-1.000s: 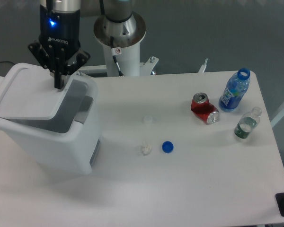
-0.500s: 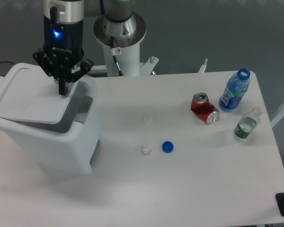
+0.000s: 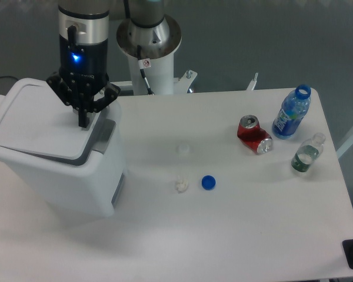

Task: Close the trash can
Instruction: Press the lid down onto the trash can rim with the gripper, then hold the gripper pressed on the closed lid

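- Table (image 3: 223, 235) front is bare white from where I stand, a broad stretch with nothing on it near the front edge.
- Small things sit a little further in: a blue cap (image 3: 208, 183) and just beside it a crumpled white scrap (image 3: 181, 185), both well apart from the bin.
- Left side holds the trash can (image 3: 65, 176), a big white box standing close to the table's left edge, its flat lid (image 3: 38, 123) lying low over the opening but not quite flush; a grey slot shows at the right rim.
- Tool (image 3: 83, 122) stands upright on the lid's right end, its 2 fingers drawn narrow together, holding nothing that I can see, the tip touching or nearly touching the lid.
- Step in hand, I judge, is the pressing down of the lid; the next move calls for a short straight push until the right rim seats, nothing sideways.
- Right half of the table carries a crushed red can (image 3: 254, 135), a blue bottle (image 3: 292, 113) and a smaller clear bottle (image 3: 307, 154), all far from the arm's work.
- Far back, the arm's white base (image 3: 148, 44) rises close behind the bin, so room is tightest there and freest straight up.
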Robot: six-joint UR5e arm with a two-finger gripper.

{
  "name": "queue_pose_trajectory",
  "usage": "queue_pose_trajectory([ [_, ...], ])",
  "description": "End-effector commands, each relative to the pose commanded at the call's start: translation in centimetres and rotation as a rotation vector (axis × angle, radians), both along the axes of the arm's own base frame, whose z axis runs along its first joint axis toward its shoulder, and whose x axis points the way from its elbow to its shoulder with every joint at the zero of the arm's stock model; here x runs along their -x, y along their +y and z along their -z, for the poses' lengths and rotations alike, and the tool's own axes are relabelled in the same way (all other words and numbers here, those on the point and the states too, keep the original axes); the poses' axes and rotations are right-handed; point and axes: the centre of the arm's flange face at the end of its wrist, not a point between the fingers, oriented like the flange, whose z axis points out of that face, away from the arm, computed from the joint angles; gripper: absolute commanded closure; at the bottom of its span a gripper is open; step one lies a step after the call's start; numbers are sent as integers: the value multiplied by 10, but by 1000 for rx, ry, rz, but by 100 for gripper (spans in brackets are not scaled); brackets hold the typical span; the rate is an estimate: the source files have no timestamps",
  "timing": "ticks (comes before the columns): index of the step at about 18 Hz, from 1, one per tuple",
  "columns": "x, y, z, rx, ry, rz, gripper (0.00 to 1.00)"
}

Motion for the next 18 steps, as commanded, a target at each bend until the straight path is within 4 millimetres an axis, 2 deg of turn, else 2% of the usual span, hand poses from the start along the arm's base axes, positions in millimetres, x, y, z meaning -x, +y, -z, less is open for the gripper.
queue_pose_trajectory([
  [5,7,6,14,22,-14,-4,99],
  [18,4,4,19,30,-21,-2,99],
])
